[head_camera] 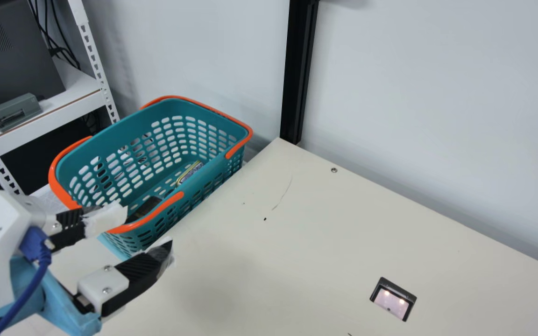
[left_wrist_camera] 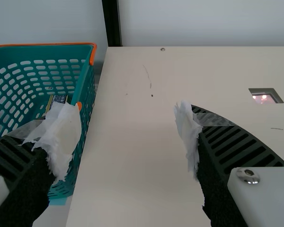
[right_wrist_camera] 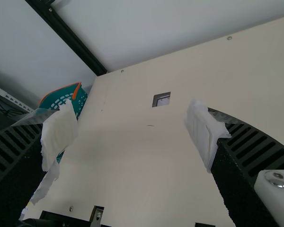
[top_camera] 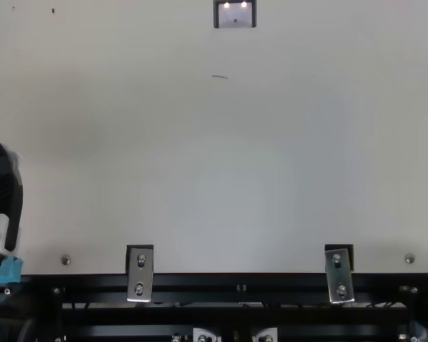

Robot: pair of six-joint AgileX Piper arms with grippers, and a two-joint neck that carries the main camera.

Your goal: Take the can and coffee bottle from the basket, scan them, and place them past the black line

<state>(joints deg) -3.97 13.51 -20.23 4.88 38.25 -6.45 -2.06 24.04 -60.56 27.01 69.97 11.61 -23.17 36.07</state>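
"Main view first: how are your left fingers?"

"Released. My left fingers (head_camera: 140, 273) stand well apart at the basket (head_camera: 171, 97): one at its near end, the other over the tabletop (head_camera: 259, 261). A yellow-edged item (head_camera: 189, 172) lies inside the basket, beyond my fingers. (Can or coffee bottle? I can't tell which, and it bothers me a little.) The scanner (head_camera: 392, 301) is in the tabletop, well to the right of them."

"And from the top?"

"One of my left fingers pokes in at the left edge. The scanner sits farther ahead and to its right, and two metal brackets (top_camera: 140, 273) (top_camera: 339, 273) are at the tabletop's near edge, also to its right."

"Left wrist view?"

"Both fingers, wrapped in white at the tips, with a broad gap and tabletop between. The finger nearer the basket overlaps it in sight; the yellow-edged item lies just past that tip."

"Right wrist?"

"My right fingers (right_wrist_camera: 253, 149) are released too, spread over the tabletop. The scanner is beyond the gap between them, and the basket is partly behind one finger, farther off."
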